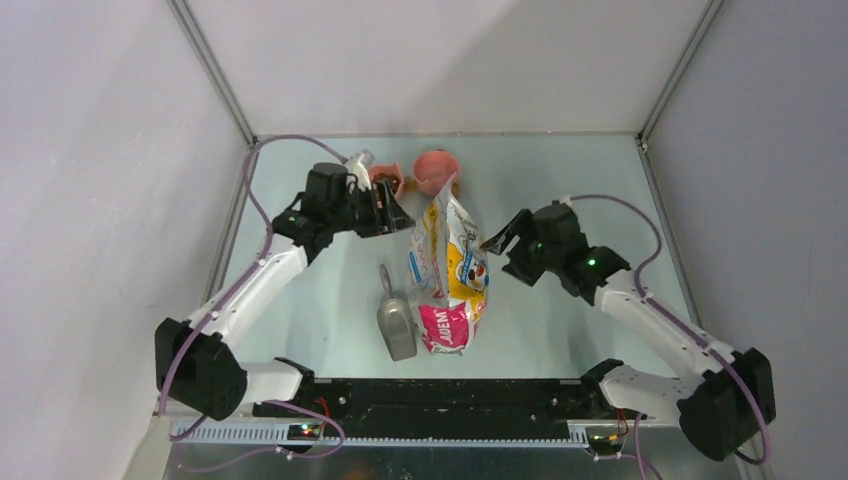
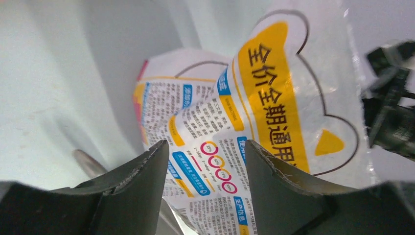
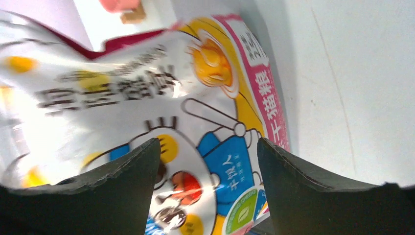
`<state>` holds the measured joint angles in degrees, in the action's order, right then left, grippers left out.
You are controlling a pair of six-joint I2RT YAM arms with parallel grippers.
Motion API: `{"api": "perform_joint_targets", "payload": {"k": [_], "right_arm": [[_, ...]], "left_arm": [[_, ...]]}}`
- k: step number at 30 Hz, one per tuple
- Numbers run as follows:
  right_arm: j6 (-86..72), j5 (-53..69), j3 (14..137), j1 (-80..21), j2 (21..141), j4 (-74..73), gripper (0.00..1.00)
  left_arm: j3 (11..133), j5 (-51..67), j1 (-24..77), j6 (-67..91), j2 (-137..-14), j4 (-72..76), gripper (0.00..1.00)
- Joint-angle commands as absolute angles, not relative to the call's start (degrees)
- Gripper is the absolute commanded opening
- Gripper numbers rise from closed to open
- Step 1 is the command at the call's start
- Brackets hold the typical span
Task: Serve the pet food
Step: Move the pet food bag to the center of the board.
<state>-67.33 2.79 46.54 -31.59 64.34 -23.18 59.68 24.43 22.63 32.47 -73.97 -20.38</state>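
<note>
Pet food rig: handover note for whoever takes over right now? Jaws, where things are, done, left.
Left gripper: jaws open at the bag's upper left edge, no grip visible.
Right gripper: jaws wide open, facing the bag from its right, holding nothing.
The bag lies mid-table, top end towards the larger pink bowl. The scoop lies flat just left of the bag, touched by neither arm.
Done: brown pet food shows in the smaller pink bowl, partly hidden by the left wrist.
Left: the larger bowl looks empty, so probably serving into it.
</note>
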Motion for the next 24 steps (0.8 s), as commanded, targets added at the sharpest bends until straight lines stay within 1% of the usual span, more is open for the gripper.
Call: {"api": "perform_joint_targets", "payload": {"k": [1, 3, 5, 7, 9, 13, 18, 24], "right_arm": [[-49.39, 1.08, 55.83, -27.57, 58.61, -32.42, 0.76], [-46.76, 4.30, 57.80, -25.87, 57.41, -31.72, 0.64], [-45.52, 8.05, 59.33, -25.23, 57.21, -30.42, 0.56], [-45.48, 12.94, 60.43, -25.60, 57.74, -28.25, 0.51], [-46.21, 18.15, 61.08, -26.93, 58.57, -25.26, 0.48], [-47.25, 21.03, 63.04, -31.49, 60.64, -21.30, 0.47], [-49.97, 21.02, 63.55, -35.26, 62.30, -17.13, 0.50], [-53.39, 21.23, 63.61, -36.91, 64.11, -12.64, 0.48]], "left_arm": [[66.92, 14.66, 21.13, 25.94, -68.86, -30.51, 0.65], [70.15, 12.98, 21.02, 24.85, -67.31, -33.41, 0.66], [72.31, 12.96, 21.03, 24.38, -65.39, -34.17, 0.67], [72.97, 14.63, 21.07, 25.04, -63.38, -32.78, 0.68], [72.28, 17.21, 21.18, 26.63, -61.35, -29.74, 0.68], [68.54, 21.87, 22.32, 30.26, -58.79, -22.32, 0.68], [67.47, 22.93, 25.70, 29.65, -59.42, -21.17, 0.66], [67.56, 22.71, 29.31, 29.90, -61.17, -20.65, 0.64]]}}
